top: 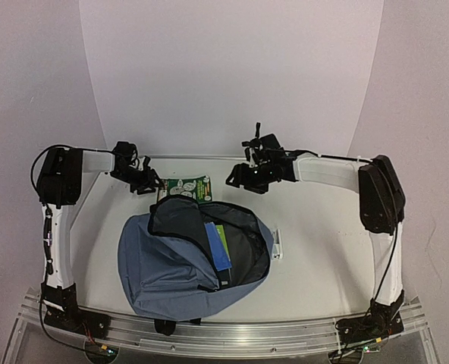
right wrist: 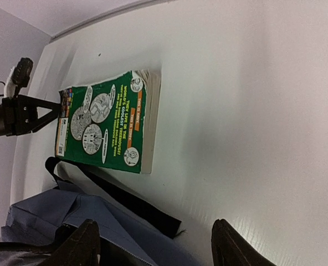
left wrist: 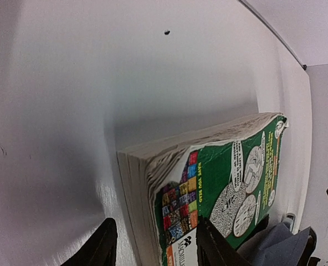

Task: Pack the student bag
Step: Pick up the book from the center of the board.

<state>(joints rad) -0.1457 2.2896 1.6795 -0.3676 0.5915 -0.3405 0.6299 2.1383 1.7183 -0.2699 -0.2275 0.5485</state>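
The large slate-blue fabric backpack [top: 171, 280] lies open mid-table [top: 315, 265], a flat blue notebook [top: 218, 244] inside. Just behind it, 1 green paperback book [top: 183, 186] is unpacked. The left gripper [left wrist: 154, 221] straddles its corner, parted, not clamped. The right gripper [right wrist: 154, 223] hangs open, empty.

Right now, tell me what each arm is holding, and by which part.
Right fingers: open, holding nothing. Left fingers straddle a corner of the green book; whether they grip it cannot be told.
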